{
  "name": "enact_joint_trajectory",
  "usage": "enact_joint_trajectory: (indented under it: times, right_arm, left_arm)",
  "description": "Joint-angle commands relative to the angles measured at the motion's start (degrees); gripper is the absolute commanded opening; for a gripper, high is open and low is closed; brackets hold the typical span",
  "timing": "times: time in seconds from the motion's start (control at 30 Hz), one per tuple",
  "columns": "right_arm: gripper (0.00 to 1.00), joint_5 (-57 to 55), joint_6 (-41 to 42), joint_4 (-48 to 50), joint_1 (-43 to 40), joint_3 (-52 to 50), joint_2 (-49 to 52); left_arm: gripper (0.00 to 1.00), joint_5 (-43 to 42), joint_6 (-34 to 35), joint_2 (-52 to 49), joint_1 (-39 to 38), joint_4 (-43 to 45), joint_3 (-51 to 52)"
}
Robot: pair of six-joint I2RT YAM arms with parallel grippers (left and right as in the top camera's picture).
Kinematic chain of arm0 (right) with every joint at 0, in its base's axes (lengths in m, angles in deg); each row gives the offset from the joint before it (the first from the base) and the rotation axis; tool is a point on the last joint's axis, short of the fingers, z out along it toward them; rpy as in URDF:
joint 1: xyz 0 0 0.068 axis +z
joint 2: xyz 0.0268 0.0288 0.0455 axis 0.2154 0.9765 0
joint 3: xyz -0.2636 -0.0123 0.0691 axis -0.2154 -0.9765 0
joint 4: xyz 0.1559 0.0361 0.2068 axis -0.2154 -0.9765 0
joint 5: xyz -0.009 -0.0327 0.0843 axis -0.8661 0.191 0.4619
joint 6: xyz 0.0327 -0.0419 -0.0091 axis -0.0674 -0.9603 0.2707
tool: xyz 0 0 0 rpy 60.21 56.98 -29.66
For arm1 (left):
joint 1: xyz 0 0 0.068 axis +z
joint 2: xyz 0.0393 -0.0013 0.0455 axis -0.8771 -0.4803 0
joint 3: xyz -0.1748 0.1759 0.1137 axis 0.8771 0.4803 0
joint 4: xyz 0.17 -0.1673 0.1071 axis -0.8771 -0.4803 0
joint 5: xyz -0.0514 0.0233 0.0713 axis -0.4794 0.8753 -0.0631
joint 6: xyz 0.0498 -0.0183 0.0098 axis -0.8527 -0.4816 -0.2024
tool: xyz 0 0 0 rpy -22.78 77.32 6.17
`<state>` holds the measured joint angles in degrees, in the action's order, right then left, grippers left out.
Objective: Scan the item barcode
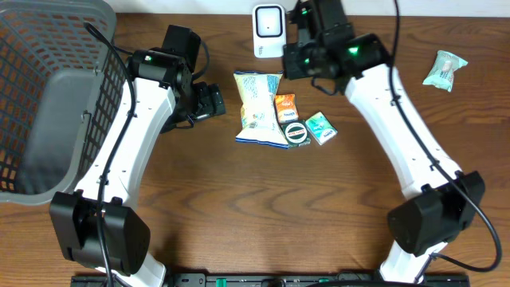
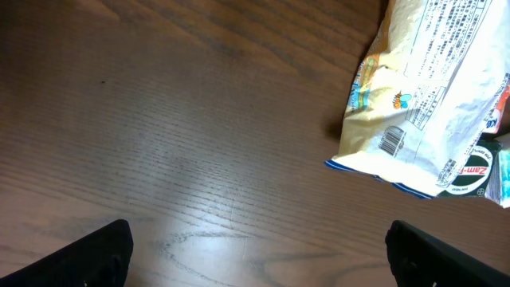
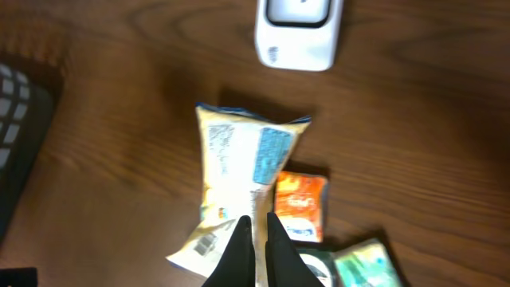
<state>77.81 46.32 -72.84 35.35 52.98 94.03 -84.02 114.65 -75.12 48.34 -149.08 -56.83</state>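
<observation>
Found left gripper (image 1: 211, 102) spread wide, empty, just beside snack bag (image 1: 259, 109) lying flat. Found right gripper (image 3: 256, 247) clenched on nothing. Judged risk: slipping or crumpling of film under pinch, hiding barcode (image 2: 391, 141) from scanner (image 1: 268, 30) beyond. Noted dark wood table (image 1: 239, 199), basket (image 1: 48, 96) at left. Saw nothing of room.

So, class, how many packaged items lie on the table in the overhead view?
5: a chip bag, an orange packet, a dark green square pack and a green box clustered mid-table, plus a teal packet far right. Others may be hidden from view.
</observation>
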Motion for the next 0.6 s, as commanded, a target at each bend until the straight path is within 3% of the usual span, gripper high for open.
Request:
enact_joint_trajectory:
  times: [0.0, 0.57]
  right_arm:
    - [0.01, -0.1, -1.2, -0.8, -3.7, 0.6, -4.2]
    - [0.01, -0.1, -4.3, -8.8, -21.1, 0.3, -7.2]
  left_arm:
    - [1.0, 0.2, 0.7, -0.2, 0.1, -0.2, 0.3]
    - [1.0, 0.2, 0.7, -0.2, 0.1, -0.2, 0.3]
